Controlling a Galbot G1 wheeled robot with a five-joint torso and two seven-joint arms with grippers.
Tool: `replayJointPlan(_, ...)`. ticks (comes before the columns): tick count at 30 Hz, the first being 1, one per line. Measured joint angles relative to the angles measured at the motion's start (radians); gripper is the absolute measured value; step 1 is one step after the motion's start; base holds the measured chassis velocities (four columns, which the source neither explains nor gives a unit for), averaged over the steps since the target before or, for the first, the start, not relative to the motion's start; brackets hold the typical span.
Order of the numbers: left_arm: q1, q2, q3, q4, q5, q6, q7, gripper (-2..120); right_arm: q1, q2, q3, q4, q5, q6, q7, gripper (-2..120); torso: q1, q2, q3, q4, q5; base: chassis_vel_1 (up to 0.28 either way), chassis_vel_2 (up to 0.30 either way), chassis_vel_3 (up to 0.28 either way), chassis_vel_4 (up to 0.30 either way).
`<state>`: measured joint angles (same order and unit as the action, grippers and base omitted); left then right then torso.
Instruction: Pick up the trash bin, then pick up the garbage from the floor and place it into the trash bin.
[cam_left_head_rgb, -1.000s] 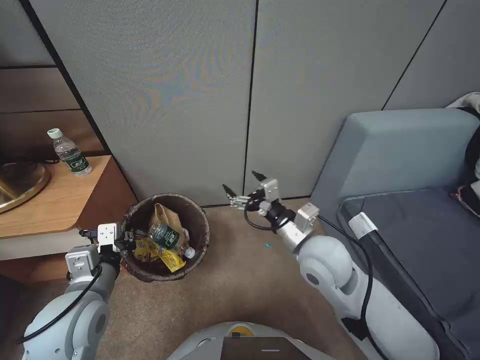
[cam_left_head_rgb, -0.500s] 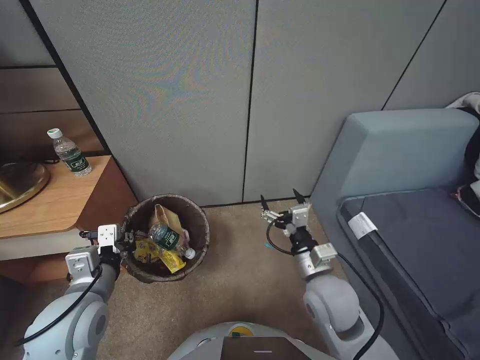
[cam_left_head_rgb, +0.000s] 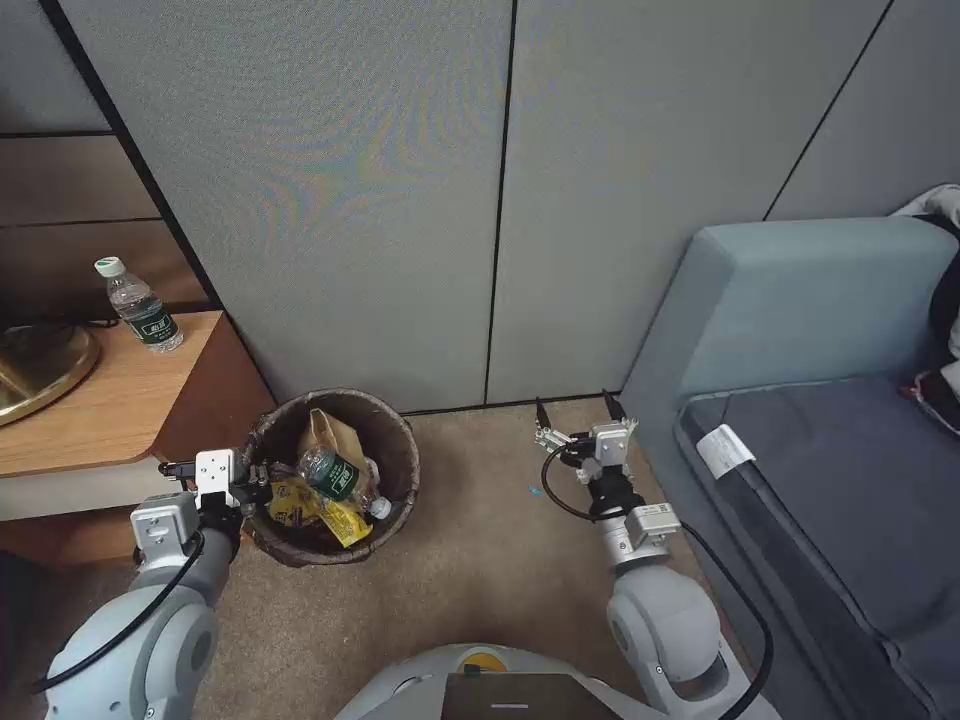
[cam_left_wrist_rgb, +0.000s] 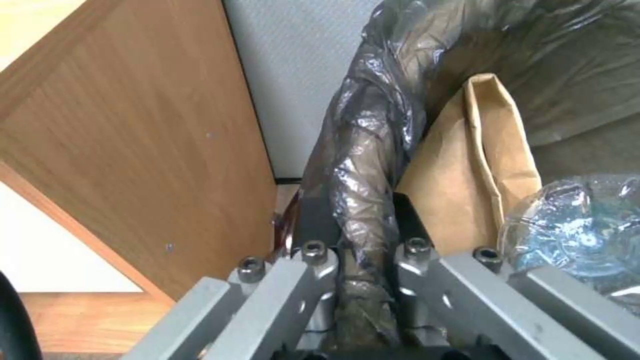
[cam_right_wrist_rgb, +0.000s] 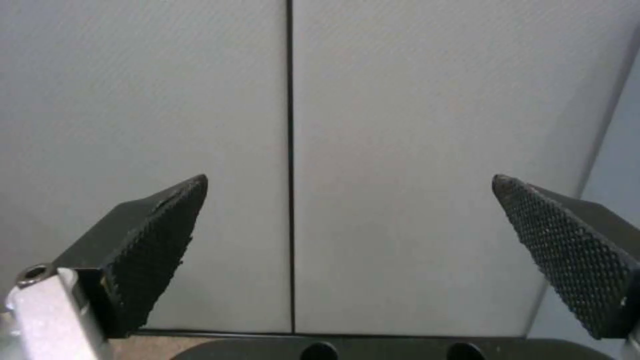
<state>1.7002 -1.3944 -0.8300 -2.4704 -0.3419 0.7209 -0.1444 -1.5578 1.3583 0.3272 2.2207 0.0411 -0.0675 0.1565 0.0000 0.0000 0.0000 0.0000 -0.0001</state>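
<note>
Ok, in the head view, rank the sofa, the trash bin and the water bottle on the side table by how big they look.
1. Sofa
2. Trash bin
3. Water bottle

The trash bin (cam_left_head_rgb: 262, 455) hides the left gripper's (cam_left_head_rgb: 258, 480) fingertips; a tiny teal speck (cam_left_head_rgb: 535, 491) is perhaps litter.

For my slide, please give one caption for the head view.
Left gripper clamps the bag-lined round trash bin; open right gripper hangs above the brown carpet.
</note>
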Motion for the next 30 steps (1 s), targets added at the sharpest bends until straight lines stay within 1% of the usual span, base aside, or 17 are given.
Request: replayJointPlan(30,0.006,-0.004,0.003,-0.005,0.001,0.004,0.002,3,0.031,-0.014,-0.011,-0.011,0.021,-0.022,0.007,100,0.000,0.000,0.000,0.0000,0.0001,0.000,0.000,0.000,0.000)
